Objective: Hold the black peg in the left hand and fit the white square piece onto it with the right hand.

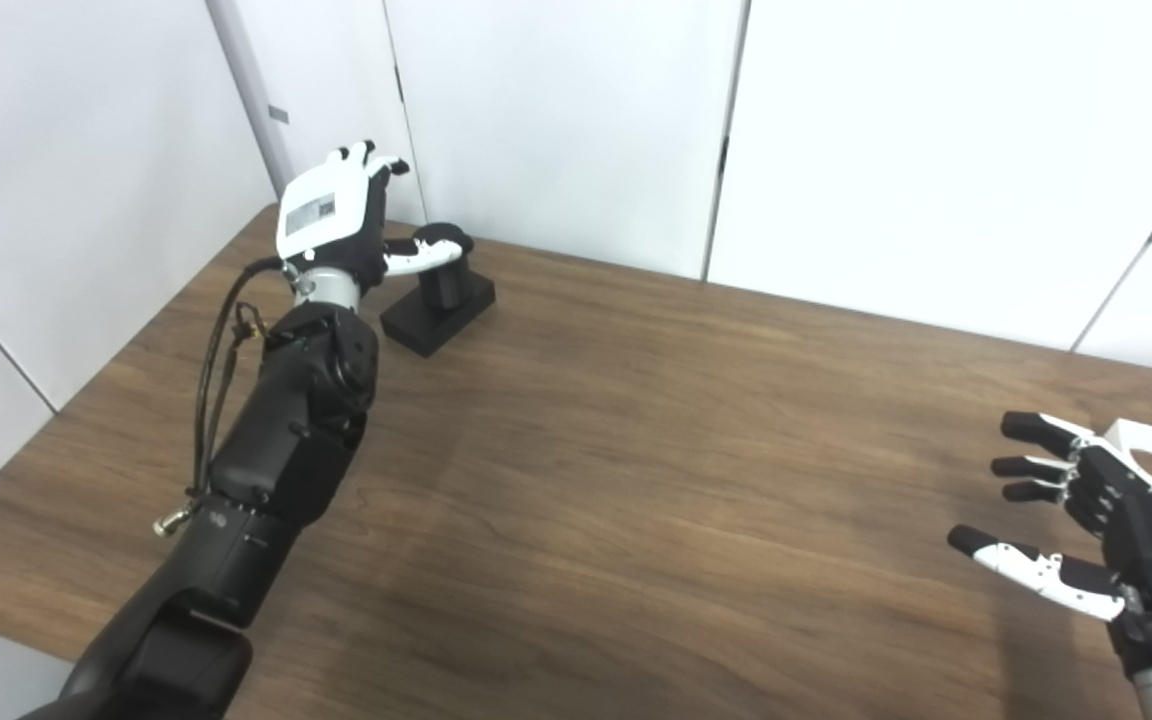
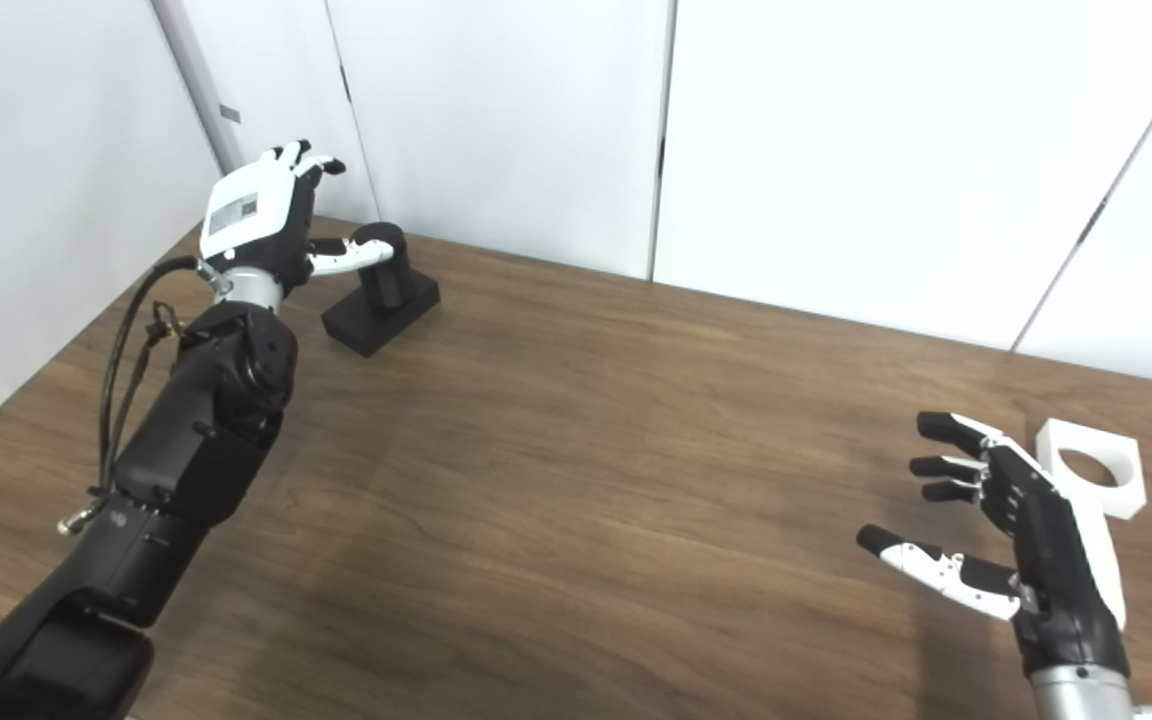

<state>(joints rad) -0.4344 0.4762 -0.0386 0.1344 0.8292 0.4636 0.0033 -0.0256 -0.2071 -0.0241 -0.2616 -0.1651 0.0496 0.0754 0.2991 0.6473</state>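
Both hands splay empty: left hand seemingly thumb-touching black peg, right hand upright.

Wooden table, dark brown with grain running roughly left to right, filled the lower part of both views and lay beneath both hands. White wall panels stood behind its far edge, beyond the left hand, split by thin dark vertical seams. One grey strip ran up the wall just above and behind the left hand, bearing a small dark mark.
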